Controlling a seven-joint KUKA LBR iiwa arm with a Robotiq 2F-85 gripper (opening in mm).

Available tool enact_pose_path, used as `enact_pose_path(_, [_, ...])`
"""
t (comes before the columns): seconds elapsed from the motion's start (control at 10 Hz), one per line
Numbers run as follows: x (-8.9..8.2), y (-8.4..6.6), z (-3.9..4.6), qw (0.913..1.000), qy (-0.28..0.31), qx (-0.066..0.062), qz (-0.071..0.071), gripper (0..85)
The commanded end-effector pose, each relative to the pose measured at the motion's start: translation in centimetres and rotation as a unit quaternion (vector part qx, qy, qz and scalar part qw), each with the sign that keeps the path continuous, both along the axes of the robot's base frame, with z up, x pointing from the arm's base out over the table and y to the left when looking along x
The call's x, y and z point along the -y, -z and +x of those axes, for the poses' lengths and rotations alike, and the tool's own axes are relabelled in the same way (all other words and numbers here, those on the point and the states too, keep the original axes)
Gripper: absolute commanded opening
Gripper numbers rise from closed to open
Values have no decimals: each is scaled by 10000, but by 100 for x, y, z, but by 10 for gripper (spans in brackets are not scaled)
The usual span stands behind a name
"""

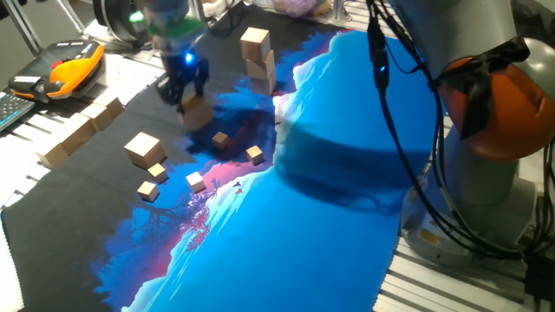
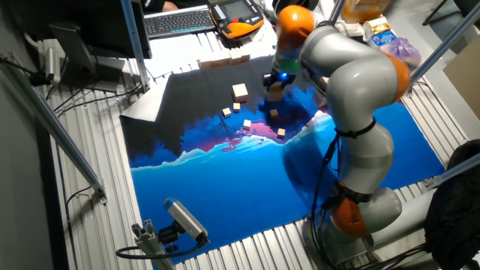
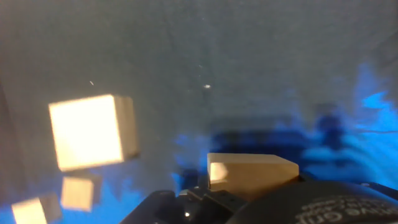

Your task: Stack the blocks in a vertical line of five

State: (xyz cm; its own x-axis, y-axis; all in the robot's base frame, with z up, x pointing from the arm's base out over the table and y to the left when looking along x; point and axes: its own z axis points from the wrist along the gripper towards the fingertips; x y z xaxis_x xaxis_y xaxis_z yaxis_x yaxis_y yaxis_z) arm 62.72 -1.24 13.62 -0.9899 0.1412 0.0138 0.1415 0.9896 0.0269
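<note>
My gripper (image 1: 192,102) is shut on a light-tan block (image 1: 197,113), held clear above the dark part of the mat. The hand view shows this block (image 3: 252,173) between the fingers. A stack of three blocks (image 1: 258,61) stands behind and to the right of the gripper, slightly uneven. One loose block (image 1: 143,147) lies to the front left; it also shows in the other fixed view (image 2: 240,91) and in the hand view (image 3: 92,130). In the other fixed view the gripper (image 2: 275,87) is plainly visible, and the stack is mostly hidden by the arm.
Several tiny cubes (image 1: 196,181) lie scattered on the mat around the loose block and in front of the gripper. A row of wooden blocks lies at the mat's left edge. A pendant (image 1: 65,68) and a keyboard lie beyond it. The arm's base (image 1: 486,130) is at the right.
</note>
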Motion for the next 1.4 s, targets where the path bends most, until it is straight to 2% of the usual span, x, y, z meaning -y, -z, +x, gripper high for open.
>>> enact_pose_path(0.0, [253, -641, -10, 9999, -69, -8, 72, 0])
enact_pose_path(0.2, [517, -789, -6, 9996, -276, -9, 67, 0])
enact_pose_path(0.3, [594, -823, -4, 9995, -307, -7, 91, 0])
enact_pose_path(0.5, [603, -818, 10, 9994, -325, -76, 77, 0])
enact_pose_path(0.6, [603, -818, 10, 9993, -355, -93, -14, 0])
enact_pose_path(0.7, [603, -818, 10, 9987, -436, -101, -257, 0])
enact_pose_path(0.8, [603, -818, 10, 9982, -481, -90, -349, 0])
enact_pose_path(1.0, [603, -818, 10, 9974, -513, 17, -507, 0])
enact_pose_path(1.2, [603, -818, 10, 9980, -401, 175, -460, 0])
enact_pose_path(1.3, [603, -818, 10, 9982, -354, 184, -444, 0])
